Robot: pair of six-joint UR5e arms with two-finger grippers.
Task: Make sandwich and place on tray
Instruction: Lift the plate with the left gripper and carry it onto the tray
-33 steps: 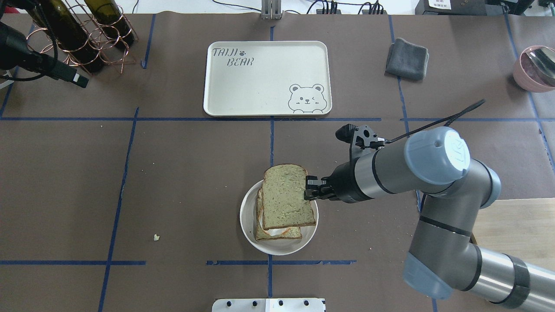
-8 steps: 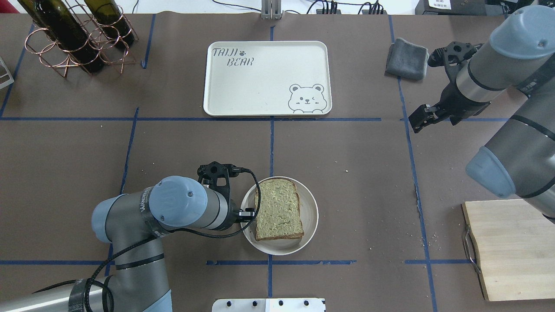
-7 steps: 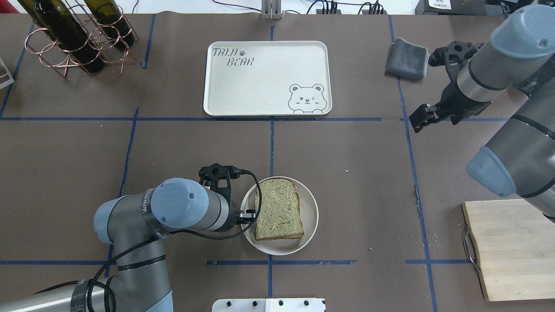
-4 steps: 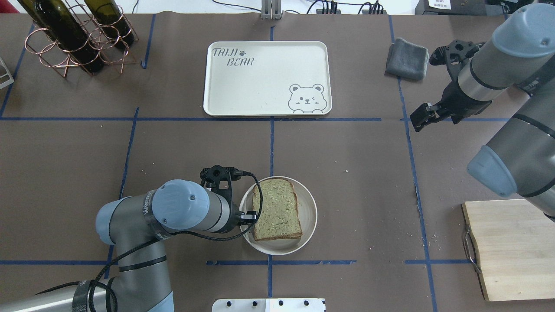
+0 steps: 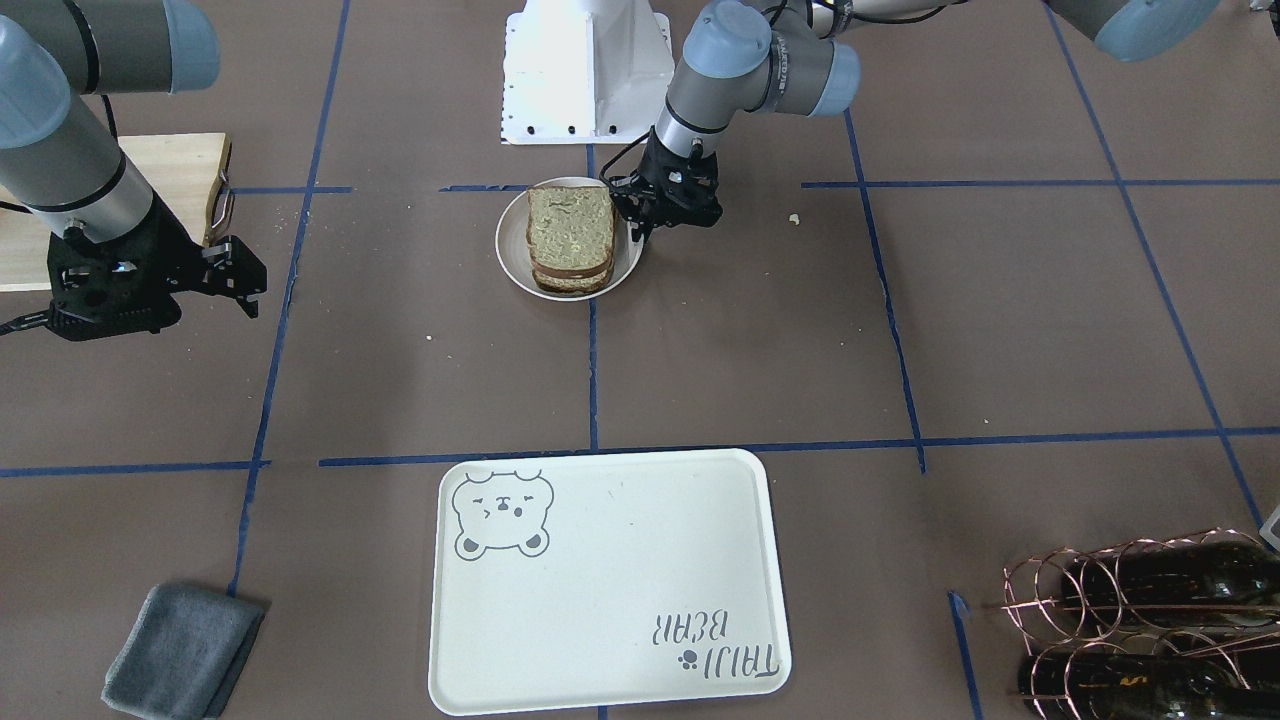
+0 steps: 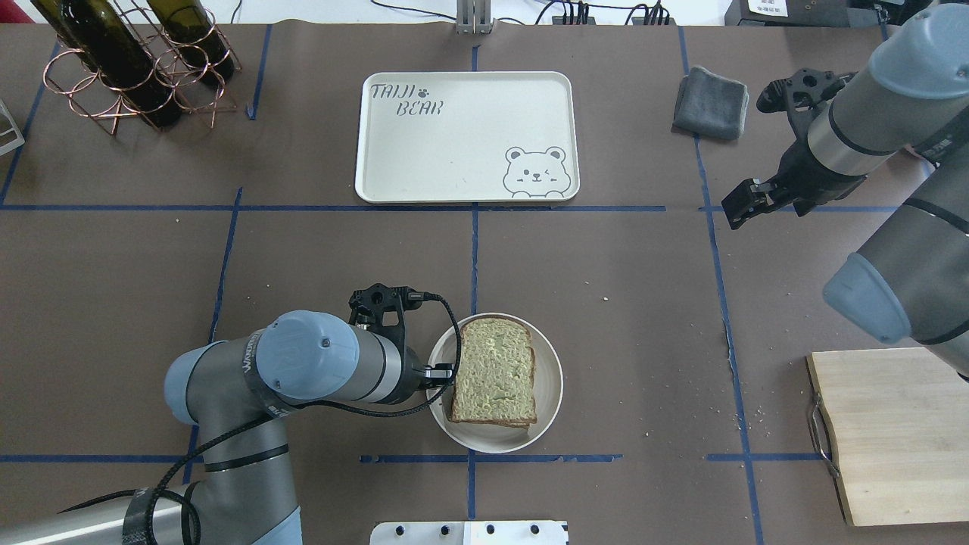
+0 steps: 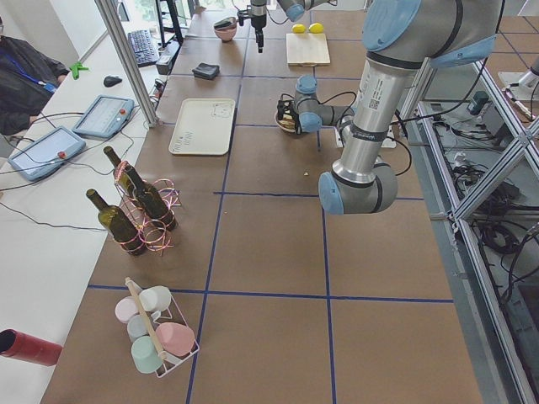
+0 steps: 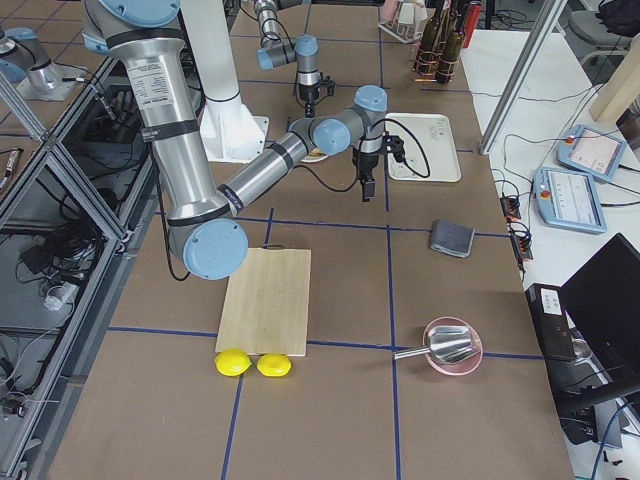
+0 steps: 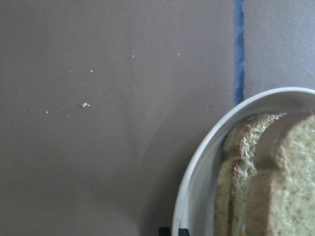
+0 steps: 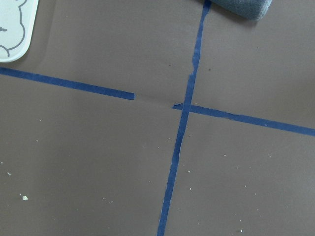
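While the sandwich (image 6: 496, 371) sits on its plate (image 6: 551, 378) at the worktop's (image 6: 303, 250) robot side, long axis aimed at the tray (image 6: 454, 151) well apart, the left end effector (image 6: 445, 371) clamps the plate's rim; the right end effector (image 6: 738, 206), fingers apart, hangs near a cloth (image 6: 710, 102).

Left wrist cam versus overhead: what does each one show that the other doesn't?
Only the left wrist view: the sandwich seen low from its side, with stacked slice edges showing, sitting close to the plate rim. Only the overhead: the tray with nothing on it, the left gripper at the plate's edge, the right gripper off near the grey cloth, and the cutting board. Both: the sandwich on the plate, blue tape and crumbs.
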